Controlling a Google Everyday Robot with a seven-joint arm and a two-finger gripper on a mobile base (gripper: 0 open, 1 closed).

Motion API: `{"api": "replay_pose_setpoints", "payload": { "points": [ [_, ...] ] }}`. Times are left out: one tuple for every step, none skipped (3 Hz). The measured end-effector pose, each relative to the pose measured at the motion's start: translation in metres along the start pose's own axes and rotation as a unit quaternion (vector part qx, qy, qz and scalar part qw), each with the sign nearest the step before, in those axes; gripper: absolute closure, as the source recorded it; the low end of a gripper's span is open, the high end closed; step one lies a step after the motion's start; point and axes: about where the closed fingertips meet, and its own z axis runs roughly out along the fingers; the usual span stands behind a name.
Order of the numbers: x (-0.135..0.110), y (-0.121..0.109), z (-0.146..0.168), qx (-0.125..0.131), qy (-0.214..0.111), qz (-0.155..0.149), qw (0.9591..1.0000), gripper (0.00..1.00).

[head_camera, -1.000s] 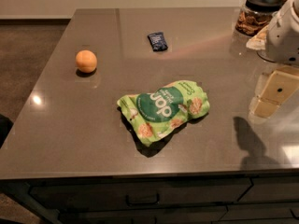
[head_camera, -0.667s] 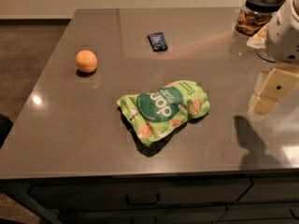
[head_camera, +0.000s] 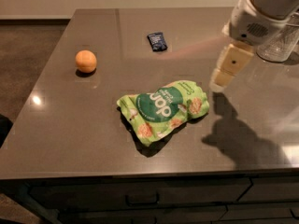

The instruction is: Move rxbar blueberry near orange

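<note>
The rxbar blueberry (head_camera: 157, 41), a small dark navy bar, lies flat at the far middle of the grey table (head_camera: 65, 125). The orange (head_camera: 86, 61) sits to its left and a little nearer, well apart from the bar. My gripper (head_camera: 223, 76) hangs above the table on the right. It is to the right of the bar, nearer the camera, and well above the table, just to the right of the right end of the green bag. It holds nothing that I can see.
A large crinkled green chip bag (head_camera: 163, 108) lies in the middle of the table, between the gripper and the front edge. A clear jar (head_camera: 280, 48) stands at the far right, partly behind the arm. The table's left edge drops to the floor.
The arm and gripper have moved left and a little farther back, from the right edge toward the bag's right end. The bar, orange and bag have not moved.
</note>
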Motion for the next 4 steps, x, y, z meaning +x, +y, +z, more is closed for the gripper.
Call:
{"api": "replay_pose_setpoints", "payload": {
  "points": [
    [-0.027,-0.023,0.023,0.010,-0.022,0.028,0.9993,0.00],
    [-0.054,-0.045,0.045,0.027,-0.038,0.070,0.9964,0.00],
    [-0.057,-0.046,0.047,0.029,-0.041,0.087,0.9949,0.00],
    [-0.057,-0.046,0.047,0.029,-0.041,0.087,0.9949,0.00]
  ]
}}
